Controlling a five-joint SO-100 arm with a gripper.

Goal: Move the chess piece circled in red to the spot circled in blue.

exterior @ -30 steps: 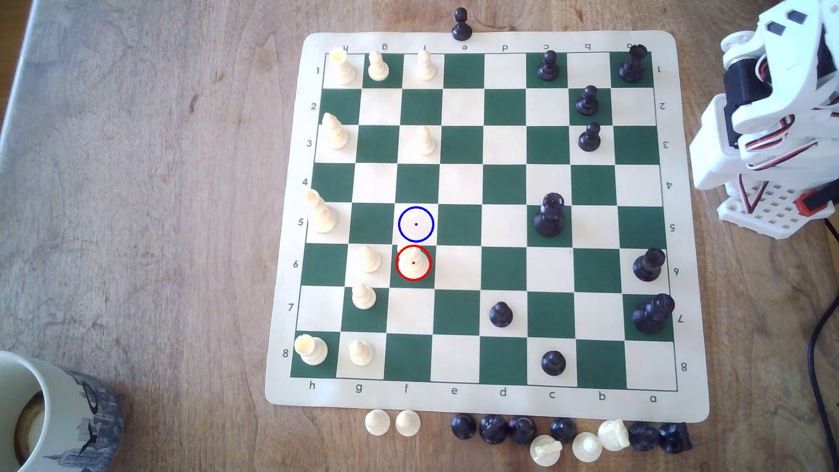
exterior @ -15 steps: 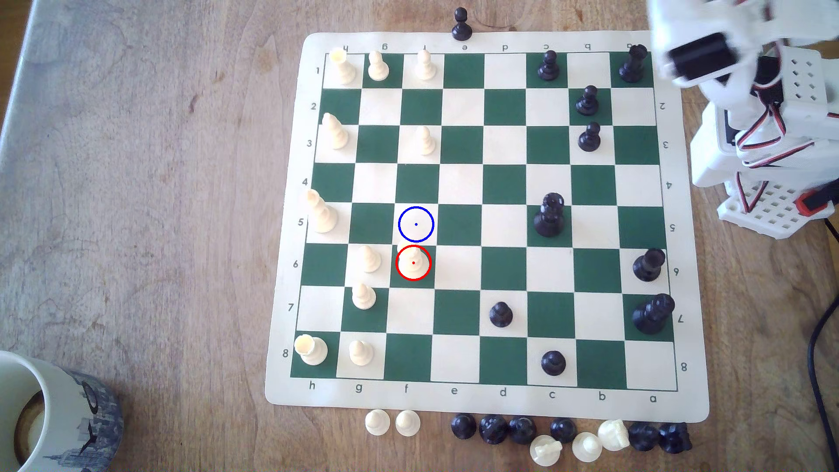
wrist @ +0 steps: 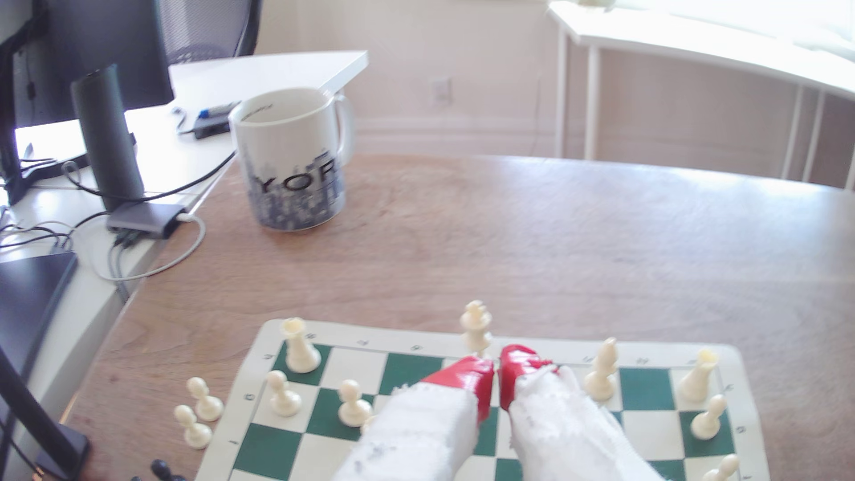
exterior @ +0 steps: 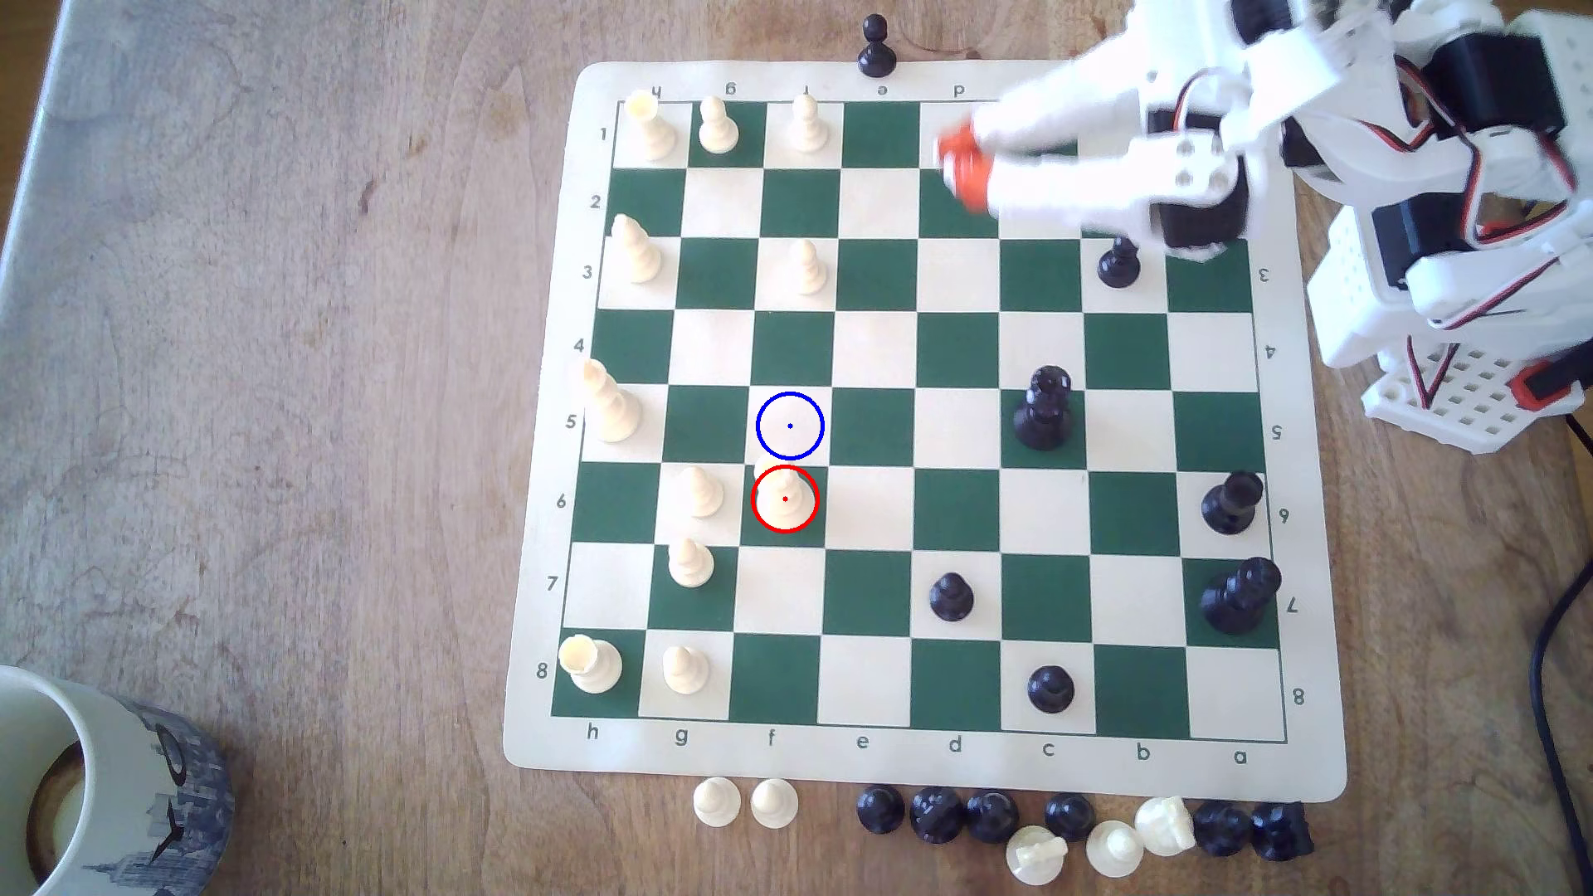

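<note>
The chess piece, cream-white with a round base, stands inside the red ring on a green square of row 6, column f. The spot is the light square directly above it in the exterior view, marked by a blue ring and dot, with nothing on it. My gripper hovers high over the board's upper right part, around column d of rows 1 and 2, far from both. Its orange-red fingertips are pressed close together with nothing between them, as the gripper shows in the wrist view.
A cream pawn stands one square to the exterior view's left of the ringed piece. A tall black piece stands in column c. Captured pieces line the board's lower edge. A mug sits at bottom left.
The arm has unfolded from the exterior view's right edge and swung out over the board's upper right corner, the gripper reaching leftward. No chess piece has moved.
</note>
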